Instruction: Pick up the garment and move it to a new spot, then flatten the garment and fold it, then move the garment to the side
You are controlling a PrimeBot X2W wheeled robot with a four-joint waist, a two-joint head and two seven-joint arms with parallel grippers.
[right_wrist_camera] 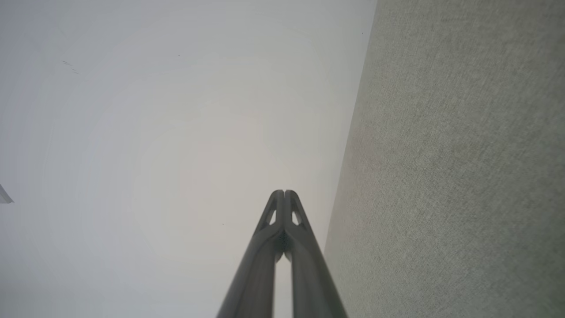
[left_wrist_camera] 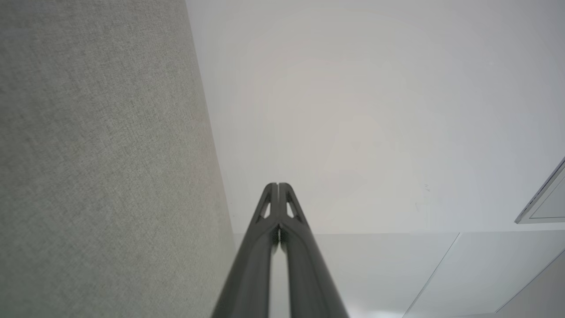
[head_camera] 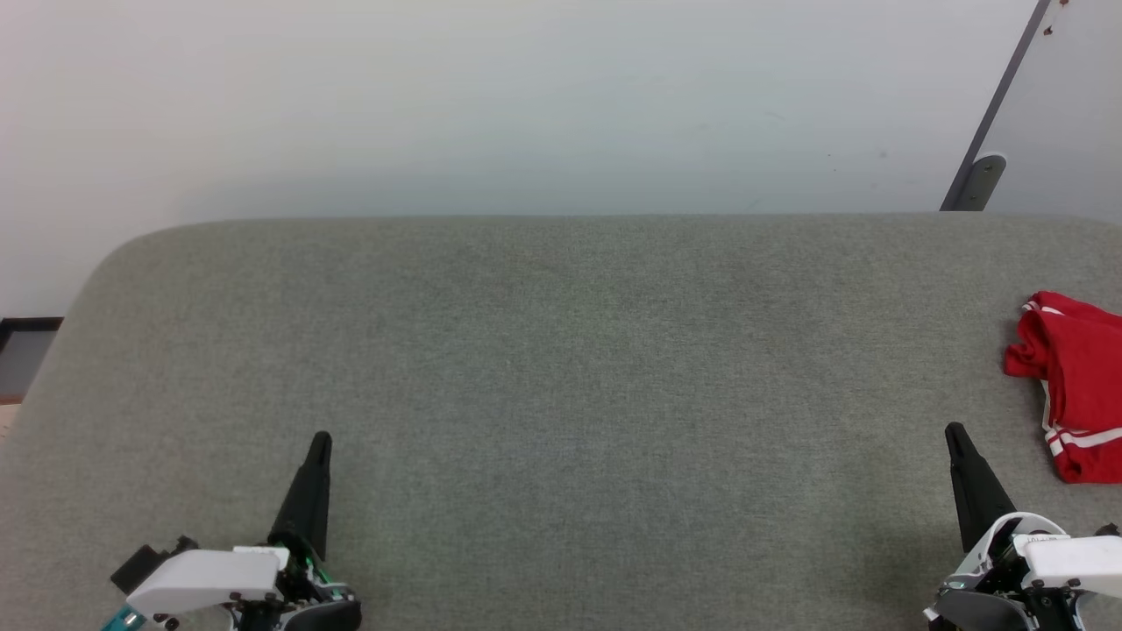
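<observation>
Risk is posed by reach: the garment (head_camera: 1080,377) is folded at the right side of the worktop (head_camera: 561,368) and could be dragged off. The left tool (head_camera: 321,437) and right tool (head_camera: 955,431) are clenched, empty.

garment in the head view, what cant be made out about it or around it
- garment: the head view's right edge cuts it off, so its full shape is unknown.
- its front: folds hide it in the head view.
- right gripper: its body runs off the head view's bottom edge.
</observation>
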